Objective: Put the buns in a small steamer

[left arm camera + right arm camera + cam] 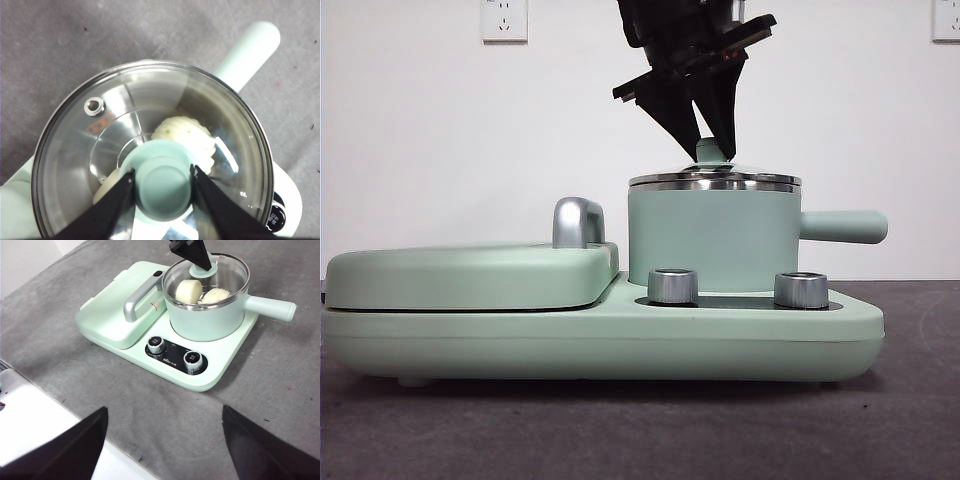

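From the left: griddle lid (470,275) sat flat w/ chrome handle (578,222). Next, small steamer (712,235) on the base, both buns inside under the glass lid (150,150): smooth bun (188,291), ridged bun (186,137). Our left gripper (162,185) had its jaws clamped on the knob (162,187). Right gripper (165,440) waited well back, jaws spread. We judged: check lid sits flush on rim, then let go straight up, no sideways drag.

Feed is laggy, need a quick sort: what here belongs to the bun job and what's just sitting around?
Job: ridged bun, smooth bun, steamer, glass lid, knob, left gripper.
Bystanders: griddle lid, dials, wall sockets, right gripper waiting.
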{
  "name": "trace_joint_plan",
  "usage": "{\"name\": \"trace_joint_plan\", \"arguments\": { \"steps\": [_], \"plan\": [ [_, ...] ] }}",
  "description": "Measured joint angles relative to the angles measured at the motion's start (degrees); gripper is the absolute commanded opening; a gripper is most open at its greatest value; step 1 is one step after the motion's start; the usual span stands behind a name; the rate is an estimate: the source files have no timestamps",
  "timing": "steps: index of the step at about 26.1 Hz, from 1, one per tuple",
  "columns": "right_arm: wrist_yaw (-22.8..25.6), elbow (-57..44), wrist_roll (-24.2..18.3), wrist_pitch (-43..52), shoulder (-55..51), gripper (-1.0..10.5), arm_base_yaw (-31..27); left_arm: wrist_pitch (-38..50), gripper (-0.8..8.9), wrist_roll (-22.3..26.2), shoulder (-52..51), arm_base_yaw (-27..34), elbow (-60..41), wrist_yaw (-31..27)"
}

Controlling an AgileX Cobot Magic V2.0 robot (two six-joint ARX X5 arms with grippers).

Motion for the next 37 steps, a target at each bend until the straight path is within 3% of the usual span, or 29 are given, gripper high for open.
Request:
{"name": "trace_joint_plan", "arguments": {
  "steps": [3,7,9,14,20,30,34,37],
  "plan": [
    [0.00,0.00,0.33,0.00,0.00,3.6,0.00,-0.39,0.62,-0.02,0.07,-0.20,0.15,-0.04],
    [0.00,0.00,0.33,0.00,0.00,3.6,0.00,-0.33,4.86,-0.74,0.24,-0.81,0.15,0.15],
    [0.00,0.00,0.33,0.00,0.00,3.6,0.00,-0.79,5.68,-2.01,0.24,-1.49,0.31,0.26],
    [0.00,0.00,0.33,0.00,-0.02,3.6,0.00,-7.04,5.63,-5.79,-2.21,-0.59,0.13,0.28],
    [-0.02,0.00,0.33,0.00,-0.02,3.6,0.00,-7.10,5.62,-8.70,-15.69,-1.75,-1.01,0.35],
    [-0.33,0.00,0.20,0.02,-0.02,3.6,0.00,-7.13,5.60,-6.49,-43.58,-3.21,-39.76,0.33],
    [-5.14,-1.07,-1.42,1.86,-0.04,3.6,0.00,-6.32,5.60,-7.32,-56.11,-3.21,-55.19,-0.68],
    [-9.84,-3.50,-2.47,4.50,-0.04,3.6,0.00,1.57,5.60,-9.42,-65.96,-3.21,-66.10,-0.96]
  ]
}}
